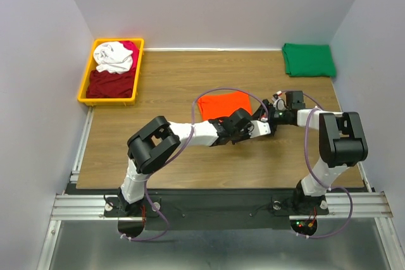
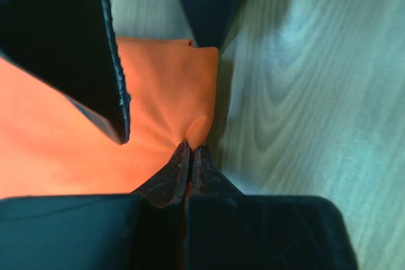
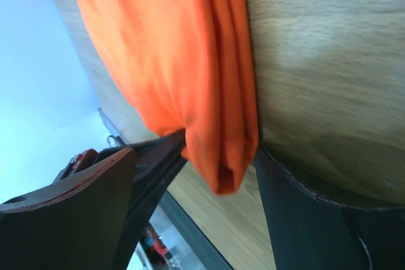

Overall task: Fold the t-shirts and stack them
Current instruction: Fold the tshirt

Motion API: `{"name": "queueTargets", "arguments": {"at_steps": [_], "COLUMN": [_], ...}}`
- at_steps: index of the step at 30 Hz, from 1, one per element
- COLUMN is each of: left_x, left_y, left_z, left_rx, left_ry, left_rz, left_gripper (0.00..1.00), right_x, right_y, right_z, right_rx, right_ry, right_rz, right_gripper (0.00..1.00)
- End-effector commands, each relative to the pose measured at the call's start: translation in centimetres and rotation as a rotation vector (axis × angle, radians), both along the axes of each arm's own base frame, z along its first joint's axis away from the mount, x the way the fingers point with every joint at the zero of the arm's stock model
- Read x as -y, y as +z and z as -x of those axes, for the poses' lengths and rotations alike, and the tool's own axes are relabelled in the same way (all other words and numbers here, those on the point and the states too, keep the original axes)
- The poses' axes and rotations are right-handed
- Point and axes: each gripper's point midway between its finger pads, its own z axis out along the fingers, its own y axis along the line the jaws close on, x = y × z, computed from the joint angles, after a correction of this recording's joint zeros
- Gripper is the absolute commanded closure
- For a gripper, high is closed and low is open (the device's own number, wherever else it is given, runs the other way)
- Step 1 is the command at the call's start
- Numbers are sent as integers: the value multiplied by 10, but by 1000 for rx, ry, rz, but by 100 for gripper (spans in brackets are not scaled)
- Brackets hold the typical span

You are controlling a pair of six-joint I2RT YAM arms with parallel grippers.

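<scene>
L gripper (image 2: 190, 151) clenched on corner of orange t-shirt (image 1: 221, 104), lying mid table (image 1: 171, 86); R gripper (image 3: 220, 150) spread loose round folded edge. Risk: dragging cloth w/ one-sided pull, undoing fold; slipping off thin pinch.

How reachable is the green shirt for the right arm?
Probably yes: the green shirt lies on its side, only bare table between, and the right gripper stands open around the orange shirt.

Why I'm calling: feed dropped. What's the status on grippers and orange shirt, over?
Left gripper shut on orange shirt, at its edge. Right gripper open, folded edge between its jaws. Both grippers crowd the same corner.
</scene>
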Motion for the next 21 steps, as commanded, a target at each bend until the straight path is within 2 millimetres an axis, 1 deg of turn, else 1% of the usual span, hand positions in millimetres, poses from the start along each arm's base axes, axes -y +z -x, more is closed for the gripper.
{"name": "queueTargets", "arguments": {"at_steps": [1, 3, 7, 10, 11, 13, 14, 15, 16, 17, 18, 19, 21], "left_x": [15, 13, 13, 15, 16, 16, 16, 16, 16, 16, 16, 16, 15], "left_y": [62, 67, 78, 82, 83, 82, 82, 80, 80, 79, 79, 77, 76], "left_z": [0, -3, -8, -6, -5, -3, -3, -2, -1, 0, -2, -1, -2], "left_rx": [-17, -20, -42, -72, -76, -86, -86, -93, -100, -104, -103, -115, -124], "left_ry": [-17, -10, -2, -11, -13, -24, -24, -27, -29, -30, -27, -29, -28], "left_rz": [162, 175, 215, 235, 237, 239, 239, 238, 240, 242, 242, 241, 241], "left_gripper": [99, 100, 100, 100, 100, 100, 100, 100, 100, 100, 100, 100, 100], "right_x": [-1, -3, -16, -20, -19, -17, -18, -15, -13, -11, -8, -3, 0], "right_y": [-19, -22, -27, -29, -28, -26, -23, -17, -17, -13, -11, -8, -7], "right_z": [-5, -6, -5, -9, -19, -30, -36, -53, -55, -62, -69, -81, -93], "right_rx": [-27, -43, -83, -100, -68, -38, -38, 39, 59, 77, 111, 170, 203], "right_ry": [-24, -29, -13, -31, -50, -90, -130, -176, -210, -257, -291, -339, -383], "right_rz": [24, 21, 0, -14, -3, 1, -15, -9, -10, -24, -18, -1, 4], "right_gripper": [19, 19, 21, 23, 25, 27, 29, 30, 31, 31, 32, 32, 32]}}
